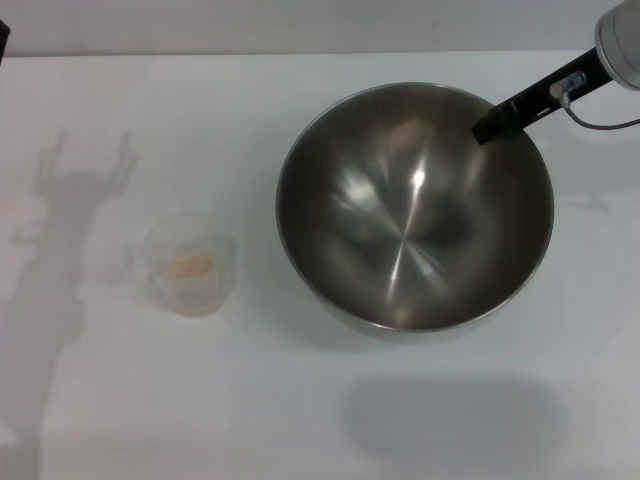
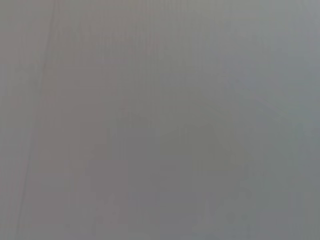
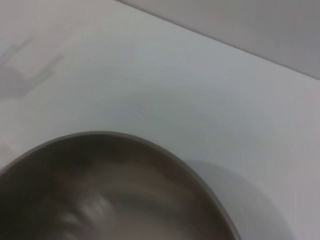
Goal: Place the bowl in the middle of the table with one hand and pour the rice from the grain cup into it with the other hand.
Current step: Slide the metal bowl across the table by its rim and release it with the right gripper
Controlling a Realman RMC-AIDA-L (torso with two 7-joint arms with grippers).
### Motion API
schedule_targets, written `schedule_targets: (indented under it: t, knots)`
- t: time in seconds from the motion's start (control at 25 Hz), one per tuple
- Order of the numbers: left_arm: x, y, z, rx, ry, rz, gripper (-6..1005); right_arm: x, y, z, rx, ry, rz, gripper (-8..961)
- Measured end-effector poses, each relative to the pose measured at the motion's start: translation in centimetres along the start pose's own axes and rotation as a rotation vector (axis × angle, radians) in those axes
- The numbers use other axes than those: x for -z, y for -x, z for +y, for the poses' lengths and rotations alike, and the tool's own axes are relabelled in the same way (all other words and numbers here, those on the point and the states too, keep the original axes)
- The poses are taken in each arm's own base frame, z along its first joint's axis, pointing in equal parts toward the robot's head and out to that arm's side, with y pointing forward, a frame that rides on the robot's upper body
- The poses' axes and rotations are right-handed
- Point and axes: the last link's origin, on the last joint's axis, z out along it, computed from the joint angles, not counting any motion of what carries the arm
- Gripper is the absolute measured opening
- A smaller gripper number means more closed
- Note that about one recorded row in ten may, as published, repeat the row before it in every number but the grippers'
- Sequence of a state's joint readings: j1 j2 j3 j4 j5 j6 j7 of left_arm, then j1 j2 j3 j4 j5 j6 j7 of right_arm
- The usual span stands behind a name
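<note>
Two things sat on the white surface (image 1: 300,420): the bowl (image 1: 414,206) and the grain cup (image 1: 189,268). The bowl stood right of the middle, upright, its shiny inside bare. The grain cup stood well apart from it on the left, upright, with a small heap of rice (image 1: 190,265) in its bottom.

The right gripper (image 1: 492,126) reached in from the far right corner, its black tip at the far right rim of the bowl. Whether it clamped the rim or merely hung over it could not be told, since only one dark finger showed, and so its fingers' spacing could not be told either. The right wrist view showed the far rim of the bowl (image 3: 125,190) with bare surface (image 3: 175,85) beyond it.

The left gripper was out of sight; only a forked shadow lay on the far left of the surface. The left wrist view showed a plain grey blank.
</note>
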State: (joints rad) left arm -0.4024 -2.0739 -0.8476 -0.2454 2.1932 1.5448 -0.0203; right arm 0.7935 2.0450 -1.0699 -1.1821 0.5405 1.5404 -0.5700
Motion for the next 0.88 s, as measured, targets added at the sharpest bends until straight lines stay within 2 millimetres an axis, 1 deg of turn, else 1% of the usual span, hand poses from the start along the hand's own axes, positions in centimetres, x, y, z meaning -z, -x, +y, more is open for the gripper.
schedule_targets:
  t: [0.44,0.56,0.88]
  knots:
    - [-0.2,-0.2,0.0,-0.007,0.001,0.012,820,-0.5,0.6,0.5,-0.025,0.058,-0.061,30]
    - [-0.2,-0.3,0.0,-0.008,0.0,0.018,820,-1.4,0.6,0.8,-0.044,0.09,-0.057,30]
    - [-0.2,-0.3,0.3,-0.006,0.018,0.024,819,-2.0,0.4,0.9,-0.052,0.109,-0.066,30]
